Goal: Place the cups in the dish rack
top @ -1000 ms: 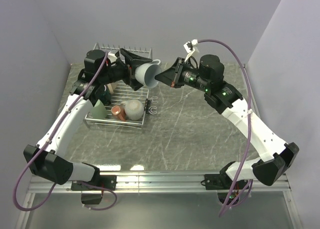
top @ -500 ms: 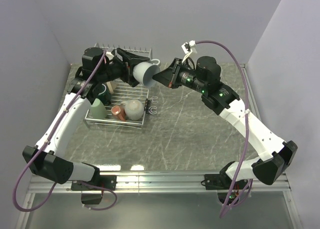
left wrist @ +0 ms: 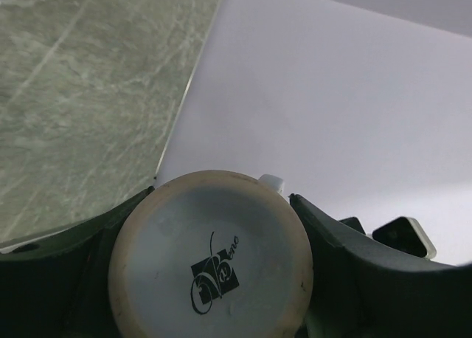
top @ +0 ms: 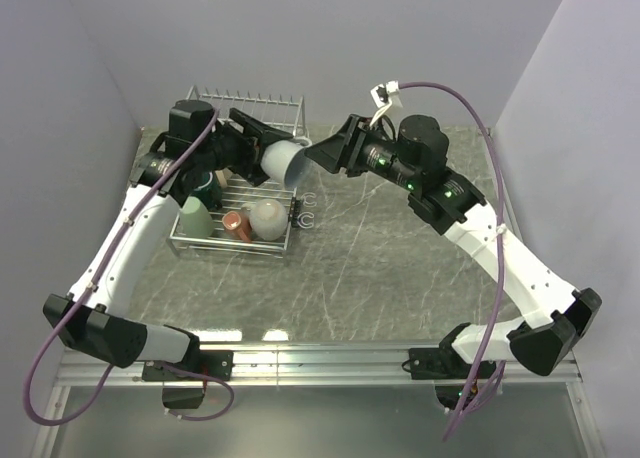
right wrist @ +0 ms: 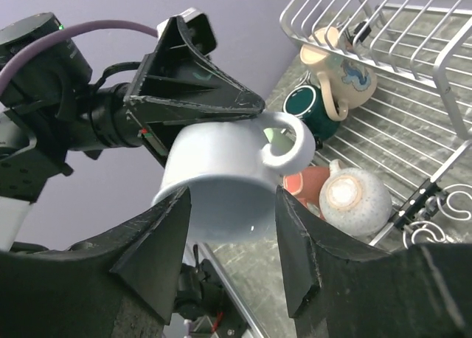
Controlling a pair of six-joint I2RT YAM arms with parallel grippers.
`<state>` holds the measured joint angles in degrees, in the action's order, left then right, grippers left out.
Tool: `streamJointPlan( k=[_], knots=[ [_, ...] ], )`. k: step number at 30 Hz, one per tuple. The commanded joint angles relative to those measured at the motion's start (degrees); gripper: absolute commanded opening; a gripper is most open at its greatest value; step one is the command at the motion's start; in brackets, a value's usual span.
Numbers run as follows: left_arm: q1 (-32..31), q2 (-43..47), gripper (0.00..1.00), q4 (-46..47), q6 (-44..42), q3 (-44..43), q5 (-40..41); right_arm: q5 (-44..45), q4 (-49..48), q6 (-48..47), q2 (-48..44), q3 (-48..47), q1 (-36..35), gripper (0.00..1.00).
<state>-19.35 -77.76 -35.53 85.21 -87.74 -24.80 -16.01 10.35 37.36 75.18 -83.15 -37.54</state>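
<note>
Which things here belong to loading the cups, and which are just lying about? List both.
Job: light blue-grey mug in left gripper; dish rack holding tan mug, dark green mug, pale green mug, red-brown mug, cream mug.
Not the job: wire curls beside the rack; purple cables on the arms.

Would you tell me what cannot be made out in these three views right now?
- Tall tan mug: top view, hidden under the left arm.
- Pale green mug: right wrist view, all but hidden behind the light blue-grey mug.
- Dish rack: left wrist view, beyond the frame edge.
- That mug's rim: right wrist view, partly behind fingers of the right gripper.
</note>
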Motion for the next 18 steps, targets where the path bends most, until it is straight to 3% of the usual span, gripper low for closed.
streamJointPlan(
  k=[1, 7, 11, 18],
  knots=[
    [2.03, 1.12, 0.0, -5.51, -1.7, -6.29, 5.37, 1.94, 0.28, -1.77, -3.54, 0.36, -0.25, 0.57],
    [8.36, 2.34, 0.0, -4.99, -8.56, -4.37, 7.47, 4.93, 5.73, -2.74, -9.77, 7.29, 2.2, 0.57],
    [8.37, 1.56, 0.0, -5.7, -21.88, -6.91, 17.13, 4.5, 7.4, -2.3, -16.45, 14.58, 6.5, 0.57],
    [5.21, 5.77, 0.0, 10.99, -38.26, 3.62, 32.41, 4.32, 14.34, -3.52, -19.8, 16.45, 8.62, 0.57]
  ],
)
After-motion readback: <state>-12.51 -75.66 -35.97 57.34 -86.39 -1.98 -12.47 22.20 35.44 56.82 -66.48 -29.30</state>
